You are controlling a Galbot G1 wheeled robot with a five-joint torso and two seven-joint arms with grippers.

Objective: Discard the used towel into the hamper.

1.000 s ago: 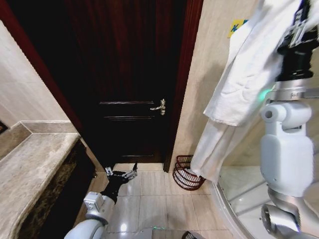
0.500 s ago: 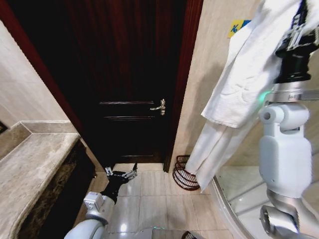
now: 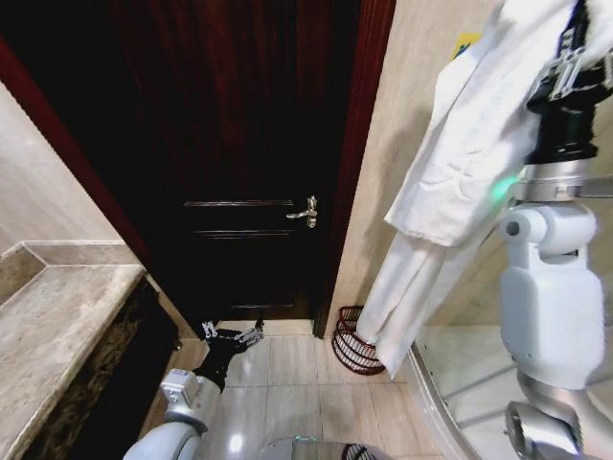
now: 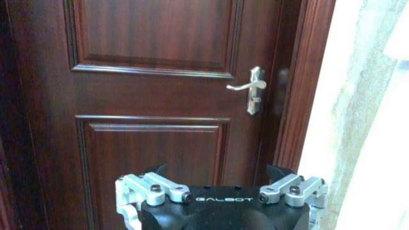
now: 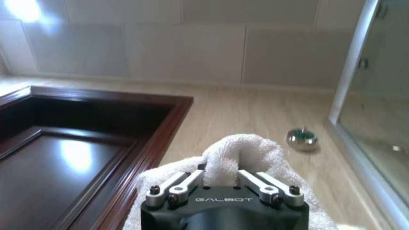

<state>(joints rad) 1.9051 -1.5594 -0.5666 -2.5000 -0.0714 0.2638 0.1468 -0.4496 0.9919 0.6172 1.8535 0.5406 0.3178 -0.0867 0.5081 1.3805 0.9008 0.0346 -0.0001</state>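
The used towel [image 3: 460,163], white and long, hangs from my right gripper [image 3: 573,59], which is raised high at the right and shut on the towel's top fold [image 5: 246,151]. The towel's lower end dangles just above the right side of the hamper [image 3: 351,347], a small dark red-brown wire basket on the floor by the door frame, and hides part of it. My left gripper [image 3: 231,335] is at about door-handle height in front of the door. It faces the door with its jaws open and holds nothing [image 4: 219,171].
A dark wooden door [image 3: 239,144] with a silver handle [image 3: 306,211] is straight ahead. A marble counter [image 3: 48,326] runs along the left. The glass shower enclosure's curved edge [image 3: 431,402] is at the right. Tiled floor [image 3: 287,374] lies between them.
The head camera has shifted slightly, moving the whole picture. The right arm has carried the towel a little left, so its lower end now covers more of the hamper. The left arm is still.
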